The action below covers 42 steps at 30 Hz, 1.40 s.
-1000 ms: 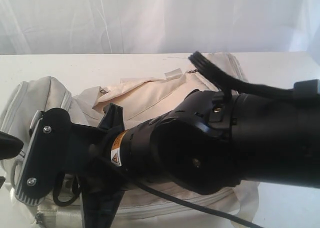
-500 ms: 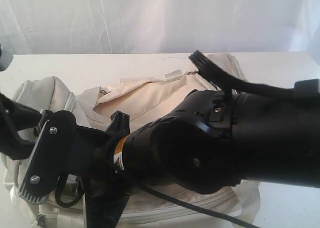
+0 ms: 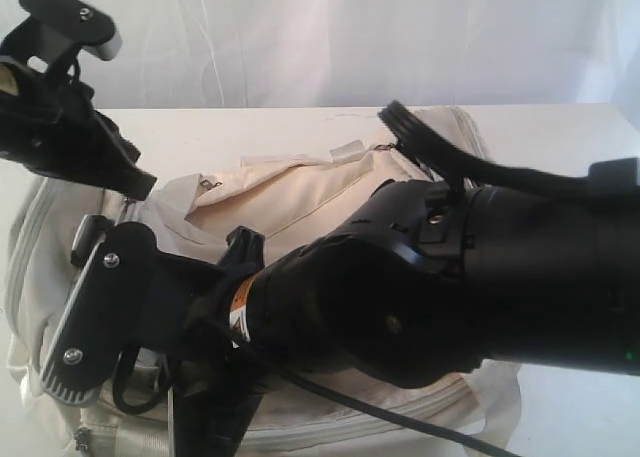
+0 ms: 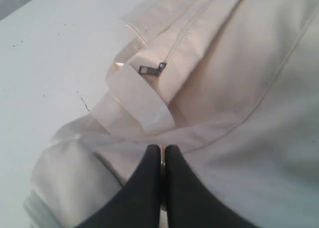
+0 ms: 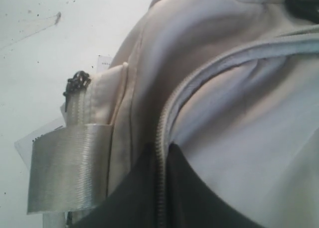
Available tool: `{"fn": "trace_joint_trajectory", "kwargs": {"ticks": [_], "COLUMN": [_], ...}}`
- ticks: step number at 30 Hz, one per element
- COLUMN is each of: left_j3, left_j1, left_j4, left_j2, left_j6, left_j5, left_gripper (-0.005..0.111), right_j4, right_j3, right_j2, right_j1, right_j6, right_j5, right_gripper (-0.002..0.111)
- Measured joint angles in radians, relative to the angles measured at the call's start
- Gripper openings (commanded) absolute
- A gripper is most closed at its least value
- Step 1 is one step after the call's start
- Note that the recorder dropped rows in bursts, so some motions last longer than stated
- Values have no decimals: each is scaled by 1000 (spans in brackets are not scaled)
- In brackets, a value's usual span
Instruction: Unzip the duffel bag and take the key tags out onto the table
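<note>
– White table (image 3: 250, 127), duffel bag (image 3: 300, 197) on it: how did the bag lie?
– Lengthwise, left to right in the exterior view. The left gripper (image 4: 162, 153) was closed, raised above the fabric. The right gripper (image 5: 162, 155) pinched the zipper (image 5: 160, 123), which only its wrist view showed.

The right arm (image 3: 480, 287) hides much of the duffel bag (image 3: 290, 192); the exterior view's lower edge cuts off its base.

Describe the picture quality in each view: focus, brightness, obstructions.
Exterior view: the dark right arm looms close, hiding much of the duffel bag; the backdrop is washed out. Left wrist view: soft overall, table overbright, zipper pull legible. Right wrist view: blurred close-up fabric, fingers near-black silhouettes.
</note>
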Motion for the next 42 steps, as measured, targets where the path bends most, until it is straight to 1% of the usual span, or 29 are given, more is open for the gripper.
{"fn": "trace_joint_trajectory", "kwargs": {"ticks": [9,12,15,17,18,19,20,23,24,25,26,27,31,33,35,36,37,38,41,42], "left_j3": [-172,-219,-244,-247,-247,-247,-247,-254,-256,-256,-256,-256,-256,-256,-256,-256,-256,-256,-218,-201], "left_j1": [8,29,65,82,90,92,95,102,104,104,105,105,105,105,105,105,105,105,105,105], "left_j4": [60,71,75,71,70,69,69,80,85,87,87,87,87,87,87,87,87,81,50,45], "left_j2": [241,306,348,358,359,359,359,361,361,361,359,354,291,236,175,150,124,82,-43,-81], "left_j6": [0,-9,-76,-112,-117,-117,-115,-107,-105,-105,-105,-105,-105,-105,-105,-105,-108,-110,-112,-112], "left_j5": [-31,-36,-33,-25,-21,-15,-8,-6,1,8,20,33,102,143,194,216,238,270,319,334], "left_gripper": [0,0,0,3,9,17,27,66,75,84,88,89,84,78,67,62,53,46,21,14], "right_j4": [-2,-2,-4,-4,-6,-5,-5,-1,-1,-1,1,1,2,2,2,2,2,2,2,2], "right_j3": [0,0,0,0,0,0,0,0,0,0,0,0,0,0,0,0,0,0,0,-2], "right_j2": [0,0,0,0,0,0,0,0,0,0,0,0,0,0,0,0,0,0,-4,-7], "right_j1": [0,0,0,-2,-2,-2,-2,-2,-2,-2,-2,-2,-2,-2,-2,-2,-2,-2,-2,-2], "right_j6": [7,7,7,7,7,7,7,7,7,13,16,20,23,26,48,60,72,80,107,110], "right_j5": [23,35,33,30,28,28,28,42,46,50,53,56,57,57,57,55,53,53,56,56], "right_gripper": [0,0,0,0,0,0,0,0,0,0,0,0,0,0,3,8,13,18,43,50]}}
